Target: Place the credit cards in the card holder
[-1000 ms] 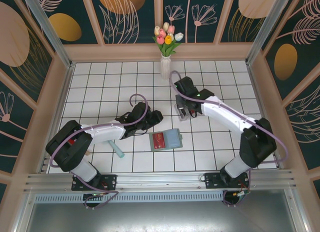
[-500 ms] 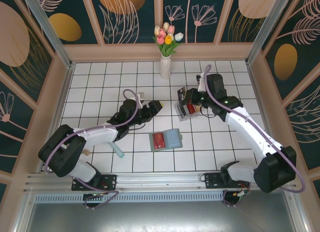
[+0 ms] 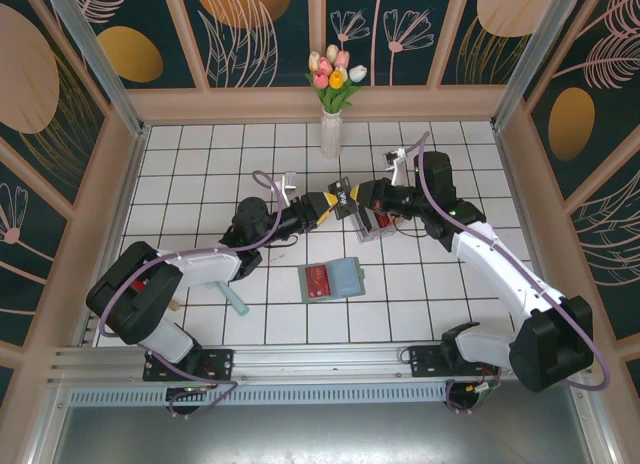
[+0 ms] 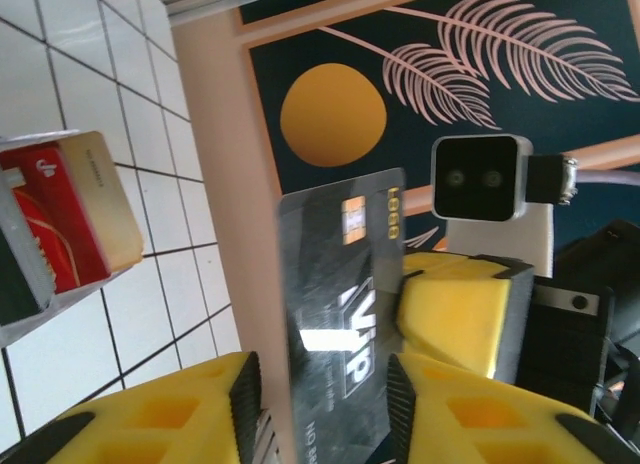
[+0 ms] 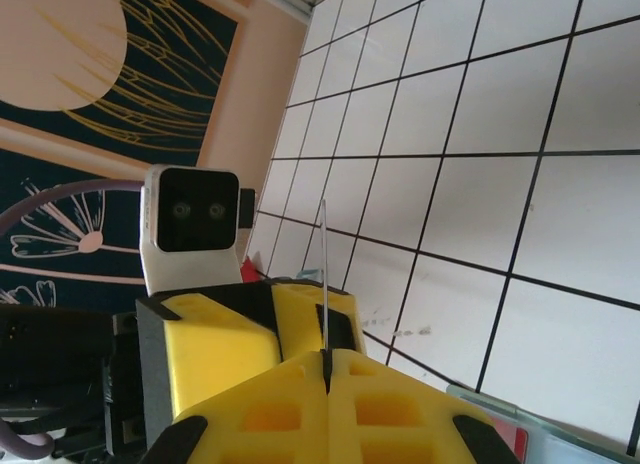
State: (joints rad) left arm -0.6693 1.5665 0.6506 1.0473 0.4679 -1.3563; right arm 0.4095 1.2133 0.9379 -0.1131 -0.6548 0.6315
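Floral wall panels are enclosing a white tiled table [image 3: 200, 174], and from above you are seeing both arms meeting over its middle. Your right gripper [image 3: 352, 196] is clamping a dark grey card [image 3: 340, 192]. Its own camera is showing that card edge-on, a thin line pinched between the closed yellow fingers [image 5: 400, 404]. Your left wrist camera is giving you the face with its VIP lettering. There the left gripper [image 4: 325, 384] is standing spread around the card's lower part, a sliver of wall showing beside one pad, so it is not gripping. The card holder [image 3: 345, 277] is lying open toward the near edge, well apart from both grippers, with a red card [image 3: 318, 281] on its left half. The clear box [image 3: 366, 226] is sitting just beside the right gripper. The left wrist view is cutting it off, showing a second red card [image 4: 50, 214] and a tan card [image 4: 105, 204] inside.
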